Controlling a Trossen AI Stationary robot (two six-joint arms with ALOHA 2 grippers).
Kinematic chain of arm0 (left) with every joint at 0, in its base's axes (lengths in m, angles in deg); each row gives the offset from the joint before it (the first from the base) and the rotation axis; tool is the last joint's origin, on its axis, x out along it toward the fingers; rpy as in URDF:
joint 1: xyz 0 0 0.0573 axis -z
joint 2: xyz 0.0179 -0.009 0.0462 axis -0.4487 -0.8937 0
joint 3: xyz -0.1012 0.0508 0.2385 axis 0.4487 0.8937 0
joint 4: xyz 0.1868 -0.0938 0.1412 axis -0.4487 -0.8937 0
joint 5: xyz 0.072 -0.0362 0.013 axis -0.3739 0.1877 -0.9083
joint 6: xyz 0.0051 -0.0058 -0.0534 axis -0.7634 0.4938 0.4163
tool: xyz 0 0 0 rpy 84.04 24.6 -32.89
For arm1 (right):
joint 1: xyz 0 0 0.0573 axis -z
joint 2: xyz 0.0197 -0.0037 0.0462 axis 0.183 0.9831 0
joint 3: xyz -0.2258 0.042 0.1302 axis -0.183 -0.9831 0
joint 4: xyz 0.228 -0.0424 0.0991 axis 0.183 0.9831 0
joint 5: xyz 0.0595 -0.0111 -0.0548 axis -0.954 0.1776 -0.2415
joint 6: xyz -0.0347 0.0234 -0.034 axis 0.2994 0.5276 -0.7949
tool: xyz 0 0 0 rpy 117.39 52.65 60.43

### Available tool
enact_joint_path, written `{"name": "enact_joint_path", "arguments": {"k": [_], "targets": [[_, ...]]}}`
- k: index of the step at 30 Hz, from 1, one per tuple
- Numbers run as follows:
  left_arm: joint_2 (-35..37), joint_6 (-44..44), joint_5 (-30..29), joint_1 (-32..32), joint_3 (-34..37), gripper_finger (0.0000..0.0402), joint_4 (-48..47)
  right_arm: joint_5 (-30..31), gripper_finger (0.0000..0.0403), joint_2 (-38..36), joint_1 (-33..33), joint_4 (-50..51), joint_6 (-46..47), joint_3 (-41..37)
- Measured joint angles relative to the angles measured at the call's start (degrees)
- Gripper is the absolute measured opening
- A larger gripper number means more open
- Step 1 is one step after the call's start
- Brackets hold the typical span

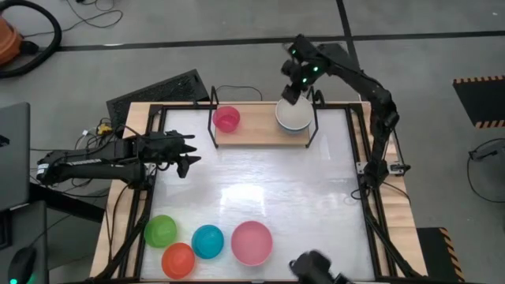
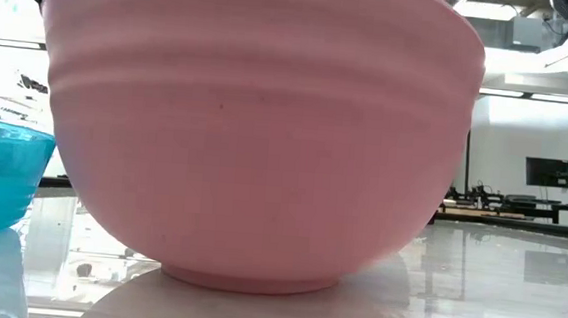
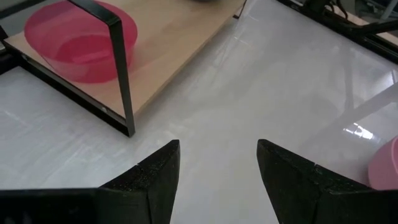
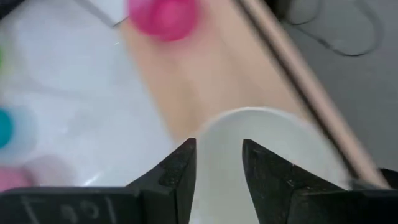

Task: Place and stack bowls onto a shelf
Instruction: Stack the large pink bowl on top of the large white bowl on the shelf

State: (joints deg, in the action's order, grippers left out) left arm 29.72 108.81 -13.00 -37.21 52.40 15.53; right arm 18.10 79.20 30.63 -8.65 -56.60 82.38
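We record the shelf at the table's far edge, bearing the magenta bowl at its left end and the cream-white bowl at its right. The right gripper hovers over the cream-white bowl, fingers narrowly parted and empty. The left gripper waits half open at the table's left, while pink, cyan, green and orange bowls sit along the near edge.

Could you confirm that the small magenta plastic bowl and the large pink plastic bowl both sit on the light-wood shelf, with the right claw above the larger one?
Not quite: the larger bowl on the light-wood shelf is the cream-white plastic bowl, not the pink one. The high view shows the large pink plastic bowl on the table's near side. The small magenta plastic bowl is on the shelf, and the right claw is above the cream-white bowl.
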Motion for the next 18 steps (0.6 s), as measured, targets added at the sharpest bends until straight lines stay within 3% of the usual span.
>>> {"name": "enact_joint_path", "arguments": {"k": [11, 18], "targets": [[0.0, 0.1, 0.0, 0.0, 0.0, 0.0199, -0.2, 0.9, 0.0154, 0.4, -24.6, 1.9, 10.7, -0.1], [0.0, -0.1, 1.0, -0.1, 0.0, 0.0199, -0.2, 11.0, 0.0154, 0.3, -41.5, -3.2, 19.9, -0.1]]}}
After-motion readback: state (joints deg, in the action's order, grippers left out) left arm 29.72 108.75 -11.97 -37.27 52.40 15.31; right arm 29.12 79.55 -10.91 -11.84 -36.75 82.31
